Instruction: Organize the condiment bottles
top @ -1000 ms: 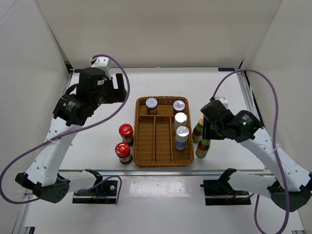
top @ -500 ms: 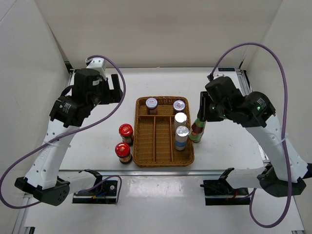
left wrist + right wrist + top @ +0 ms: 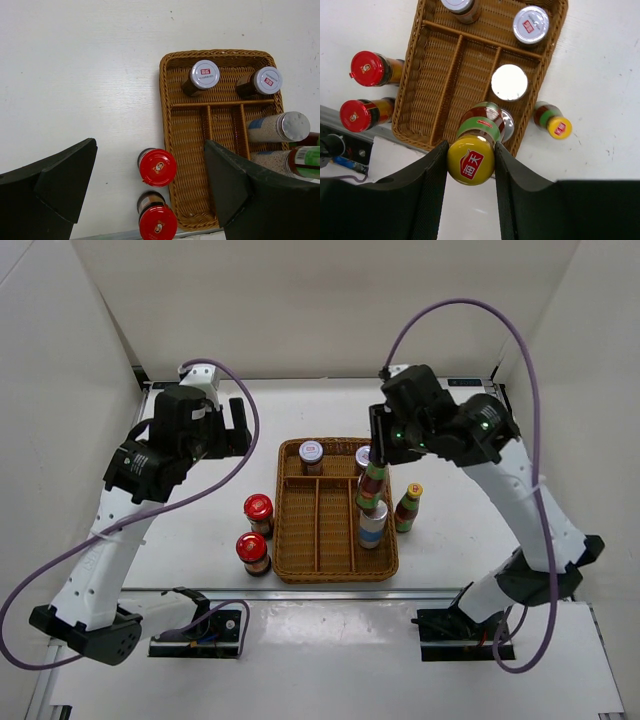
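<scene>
My right gripper is shut on a yellow-capped sauce bottle and holds it in the air above the right side of the wicker tray; it also shows in the top view. The other yellow-capped bottle stands on the table right of the tray. Two red-lidded jars stand left of the tray. Silver-lidded bottles stand in the tray's back row, two more in its right column. My left gripper is open, high above the red jars.
The tray's left and middle long compartments hold nothing. White walls close in the table on three sides. Black mounts sit at the near edge.
My right arm lifted the yellow-capped bottle from the table right of the tray and carried it left and up over the tray's right column. My left arm barely moved.
</scene>
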`<state>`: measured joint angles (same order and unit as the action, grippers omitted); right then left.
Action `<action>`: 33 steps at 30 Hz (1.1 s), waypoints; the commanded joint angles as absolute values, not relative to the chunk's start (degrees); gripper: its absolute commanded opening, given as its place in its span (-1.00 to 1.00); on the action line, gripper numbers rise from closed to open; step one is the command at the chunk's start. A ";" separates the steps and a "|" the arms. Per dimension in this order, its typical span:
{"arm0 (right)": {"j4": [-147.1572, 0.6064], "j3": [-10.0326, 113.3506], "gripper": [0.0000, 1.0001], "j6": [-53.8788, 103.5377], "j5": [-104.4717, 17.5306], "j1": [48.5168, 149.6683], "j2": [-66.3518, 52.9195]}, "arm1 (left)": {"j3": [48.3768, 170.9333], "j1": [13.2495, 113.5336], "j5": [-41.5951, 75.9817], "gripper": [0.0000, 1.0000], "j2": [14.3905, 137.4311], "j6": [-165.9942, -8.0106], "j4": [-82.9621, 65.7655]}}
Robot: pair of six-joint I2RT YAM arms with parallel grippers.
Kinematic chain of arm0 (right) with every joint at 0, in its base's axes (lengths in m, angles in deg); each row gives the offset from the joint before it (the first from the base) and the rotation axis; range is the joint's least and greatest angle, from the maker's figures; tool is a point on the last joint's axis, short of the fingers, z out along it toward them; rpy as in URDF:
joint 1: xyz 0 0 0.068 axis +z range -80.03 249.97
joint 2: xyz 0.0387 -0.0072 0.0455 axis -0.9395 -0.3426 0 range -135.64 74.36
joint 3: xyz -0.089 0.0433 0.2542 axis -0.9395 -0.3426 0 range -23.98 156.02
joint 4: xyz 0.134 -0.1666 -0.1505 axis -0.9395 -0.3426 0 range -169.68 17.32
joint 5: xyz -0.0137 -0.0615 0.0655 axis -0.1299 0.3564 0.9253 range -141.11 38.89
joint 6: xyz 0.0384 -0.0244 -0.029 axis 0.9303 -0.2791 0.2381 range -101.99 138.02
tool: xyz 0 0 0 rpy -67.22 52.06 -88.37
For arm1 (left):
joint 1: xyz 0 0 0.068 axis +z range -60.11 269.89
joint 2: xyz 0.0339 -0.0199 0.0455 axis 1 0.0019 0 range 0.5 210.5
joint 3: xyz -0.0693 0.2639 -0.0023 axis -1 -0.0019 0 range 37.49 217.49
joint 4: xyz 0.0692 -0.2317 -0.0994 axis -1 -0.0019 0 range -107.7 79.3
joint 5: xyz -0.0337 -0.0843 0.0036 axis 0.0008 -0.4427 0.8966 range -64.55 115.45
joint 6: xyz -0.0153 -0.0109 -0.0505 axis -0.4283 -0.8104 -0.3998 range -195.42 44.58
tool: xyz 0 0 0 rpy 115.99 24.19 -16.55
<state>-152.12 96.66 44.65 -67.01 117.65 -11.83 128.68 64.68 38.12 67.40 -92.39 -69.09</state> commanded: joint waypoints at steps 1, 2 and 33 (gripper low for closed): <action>-144.76 100.30 -0.99 42.54 -65.79 119.10 -13.43 | 127.93 65.11 37.23 0.98 65.28 -91.59 -69.15; -143.71 100.30 -0.99 42.54 -65.79 119.62 -14.57 | 127.40 65.11 37.75 0.98 65.28 -91.59 -69.15; -115.66 73.50 -0.99 39.02 -66.05 119.62 -24.51 | 121.60 65.63 43.65 0.98 66.86 -88.34 -69.15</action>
